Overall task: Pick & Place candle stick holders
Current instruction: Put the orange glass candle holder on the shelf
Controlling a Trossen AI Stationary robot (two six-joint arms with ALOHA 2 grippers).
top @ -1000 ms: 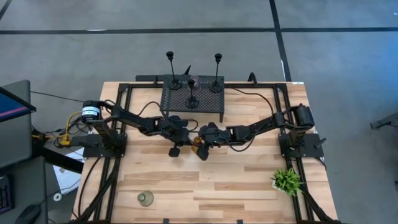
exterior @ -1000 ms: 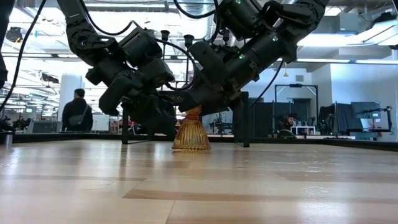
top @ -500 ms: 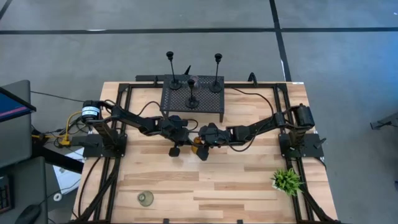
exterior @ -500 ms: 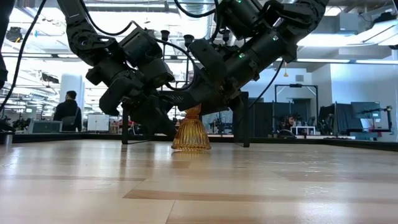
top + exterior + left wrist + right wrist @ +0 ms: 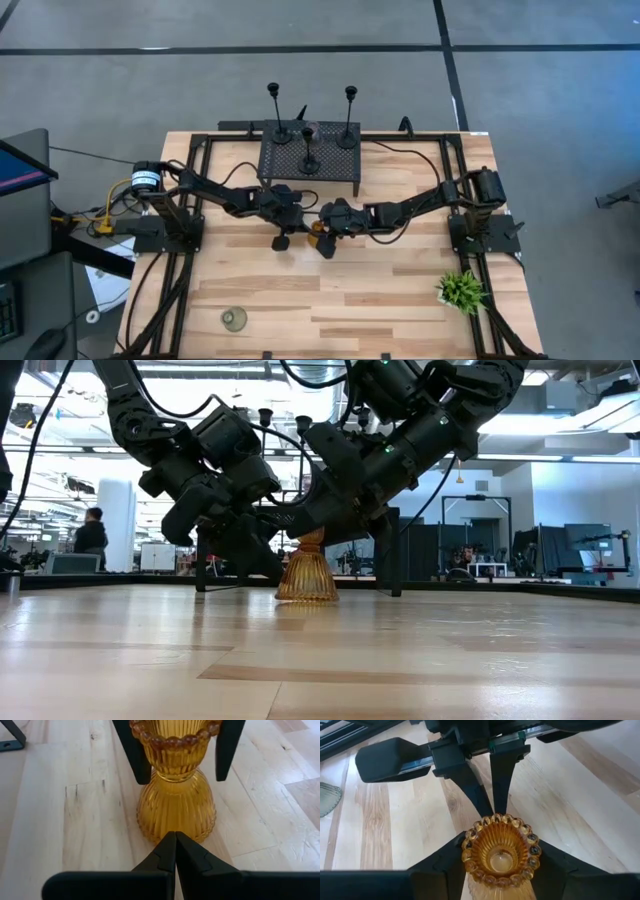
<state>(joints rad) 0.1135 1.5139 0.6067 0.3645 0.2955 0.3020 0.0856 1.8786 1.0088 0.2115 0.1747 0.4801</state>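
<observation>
- Your landmark is the amber holder (image 5: 307,572), a squat ribbed glass piece with a beaded rim. It stands upright on the wooden surface (image 5: 360,290), just in front of the black perforated rack (image 5: 310,158), with its long axis vertical.
- The right gripper (image 5: 495,851) is at the amber holder's upper cup. Its 2 fingers (image 5: 226,750) stand 1 on each side of the beaded rim, at or touching the glass. You can judge this as a hold around the cup, though firm contact cannot be confirmed.
- The left gripper (image 5: 175,852) sits low on the side of the amber holder opposite the right gripper. Its 2 fingers are pressed together into 1 point that holds nothing and aims at the holder's flared base, very close to it.
- The relation that matters: the holder rises straight up between the right fingers, so the right arm is the one placed to lift it. A straight upward lift along the vertical axis should suit it. The left fingertip so near the base could nudge it.
- On top of the rack behind the amber holder you have 3 slim black holders (image 5: 310,148) standing upright, and a small pinkish holder (image 5: 311,128) among them.
- A grey-green holder (image 5: 235,319) sits well apart from the amber holder, toward the front left of the surface.
- A small green plant (image 5: 460,290) stands well apart from the amber holder, at the front right.
</observation>
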